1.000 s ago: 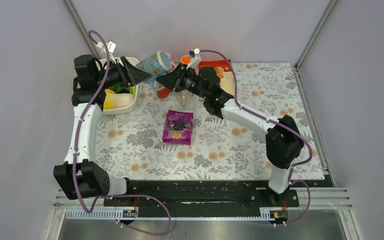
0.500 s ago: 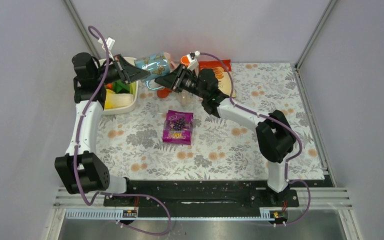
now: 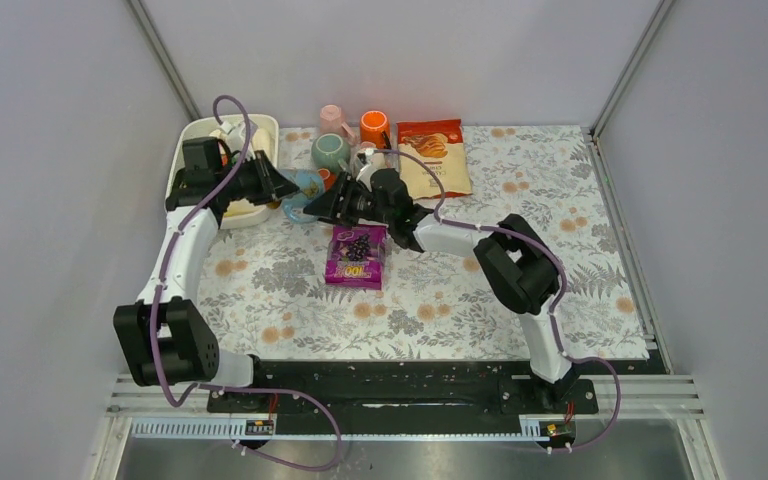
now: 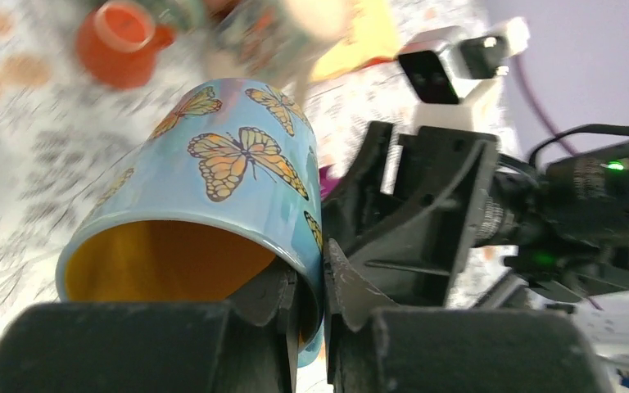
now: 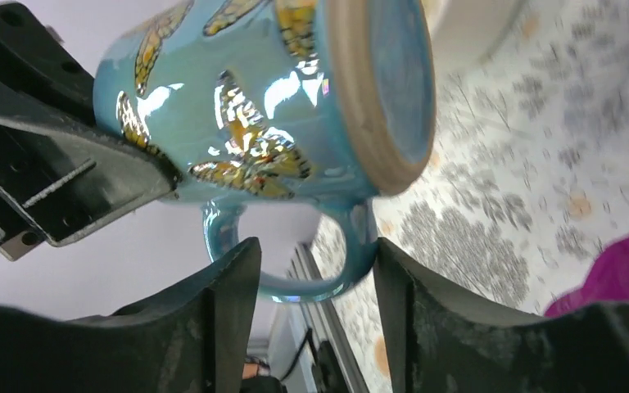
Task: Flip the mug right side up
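Left wrist view: the left gripper [image 4: 311,282] pinches the butterfly mug [image 4: 213,180] by its rim [image 4: 172,214], and the mug lies sideways in mid-air. The right gripper [image 5: 311,266] stands open astride the handle [image 5: 295,288]. By my judgement, uprighting and setting down are not yet done.

The blue glazed mug [image 4: 213,196], printed with orange butterflies and yellow inside, hangs tilted on its side off the tabletop [image 3: 460,290], its rim pinched in the left gripper [image 4: 311,282].
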Available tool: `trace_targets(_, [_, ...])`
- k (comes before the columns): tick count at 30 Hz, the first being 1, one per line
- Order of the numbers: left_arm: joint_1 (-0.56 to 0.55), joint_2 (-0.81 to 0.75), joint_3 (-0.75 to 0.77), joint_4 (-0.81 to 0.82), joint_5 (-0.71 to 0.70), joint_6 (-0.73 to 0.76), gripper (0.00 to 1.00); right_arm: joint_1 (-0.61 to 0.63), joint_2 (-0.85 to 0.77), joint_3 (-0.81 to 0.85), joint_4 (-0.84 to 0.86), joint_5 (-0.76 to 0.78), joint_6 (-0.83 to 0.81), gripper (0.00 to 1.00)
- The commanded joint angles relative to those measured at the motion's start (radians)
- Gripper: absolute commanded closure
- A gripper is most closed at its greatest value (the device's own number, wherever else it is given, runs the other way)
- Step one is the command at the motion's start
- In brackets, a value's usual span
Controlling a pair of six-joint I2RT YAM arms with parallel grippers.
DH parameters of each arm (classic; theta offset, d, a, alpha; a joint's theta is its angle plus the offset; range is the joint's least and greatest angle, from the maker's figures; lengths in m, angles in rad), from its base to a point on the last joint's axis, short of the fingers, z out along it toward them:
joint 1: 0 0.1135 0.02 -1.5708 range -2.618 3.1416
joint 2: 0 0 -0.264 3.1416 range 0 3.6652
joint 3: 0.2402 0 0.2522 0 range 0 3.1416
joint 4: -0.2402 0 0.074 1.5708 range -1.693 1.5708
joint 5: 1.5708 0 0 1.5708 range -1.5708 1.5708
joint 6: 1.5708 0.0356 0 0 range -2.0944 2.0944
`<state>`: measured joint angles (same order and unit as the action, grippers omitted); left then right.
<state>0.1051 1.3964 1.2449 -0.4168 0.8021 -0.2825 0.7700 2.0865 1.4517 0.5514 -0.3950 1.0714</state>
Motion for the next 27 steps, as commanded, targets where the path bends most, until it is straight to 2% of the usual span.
trace_targets(1, [0.026, -0.02, -0.058, -0.021, -0.264, 0.16, 1.0, 0.011, 0.01, 0.019, 0.027, -0.068, -0.026, 0.38])
trace_targets(4, [0.024, -0.019, -0.078, -0.048, -0.333, 0.204, 1.0, 0.01, 0.023, 0.033, 0.002, -0.083, -0.027, 0.34])
trace_targets(6, [0.025, -0.02, -0.077, -0.093, -0.412, 0.262, 1.0, 0.01, 0.013, 0.039, -0.033, -0.087, -0.056, 0.28])
trace_targets(12, [0.026, -0.065, -0.052, -0.304, -0.642, 0.571, 1.0, 0.012, -0.069, 0.03, -0.148, -0.086, -0.194, 0.15])
trace_targets(14, [0.039, -0.072, -0.047, -0.359, -0.721, 0.671, 1.0, 0.014, -0.096, 0.037, -0.205, -0.085, -0.249, 0.05])
trace_targets(16, [0.068, -0.054, -0.04, -0.404, -0.791, 0.741, 1.0, 0.014, -0.12, 0.04, -0.265, -0.08, -0.301, 0.01])
trace_targets(19, [0.125, 0.001, -0.035, -0.445, -0.907, 0.816, 1.0, 0.013, -0.145, 0.054, -0.343, -0.071, -0.372, 0.0])
trace_targets(27, [0.293, 0.182, 0.072, -0.466, -0.863, 0.897, 1.0, 0.012, -0.169, 0.12, -0.539, 0.014, -0.558, 0.01])
